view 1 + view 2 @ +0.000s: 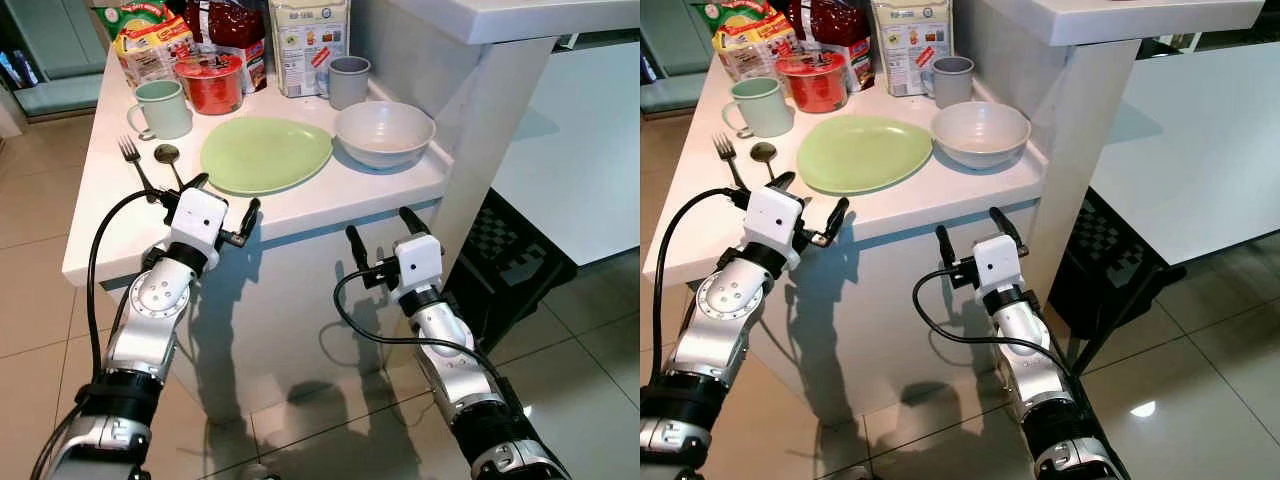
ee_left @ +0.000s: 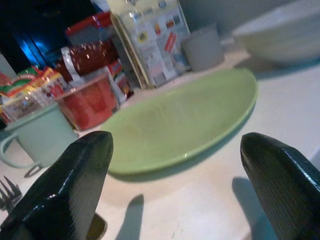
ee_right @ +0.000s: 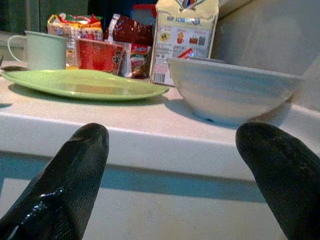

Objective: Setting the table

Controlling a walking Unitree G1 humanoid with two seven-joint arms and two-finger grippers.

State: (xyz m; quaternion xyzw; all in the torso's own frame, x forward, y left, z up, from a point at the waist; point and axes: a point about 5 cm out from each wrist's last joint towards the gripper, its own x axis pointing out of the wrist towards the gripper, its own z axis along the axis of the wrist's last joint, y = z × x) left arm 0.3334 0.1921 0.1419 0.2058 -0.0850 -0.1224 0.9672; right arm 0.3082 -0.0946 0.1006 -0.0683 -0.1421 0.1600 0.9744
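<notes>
At the back of the desk (image 1: pixel 100 215), a tall pale carton (image 1: pixel 308 45) is standing against the grey wall, with a dark red bag (image 1: pixel 228 25) and a yellow and green snack packet (image 1: pixel 150 40) sitting just beside it. A red tub (image 1: pixel 210 82) is resting in front of those packets. Below and well apart from them, a black crate (image 1: pixel 510 265) is sitting on the glossy tiled floor (image 1: pixel 590 340), under a white counter (image 1: pixel 500 15).
</notes>
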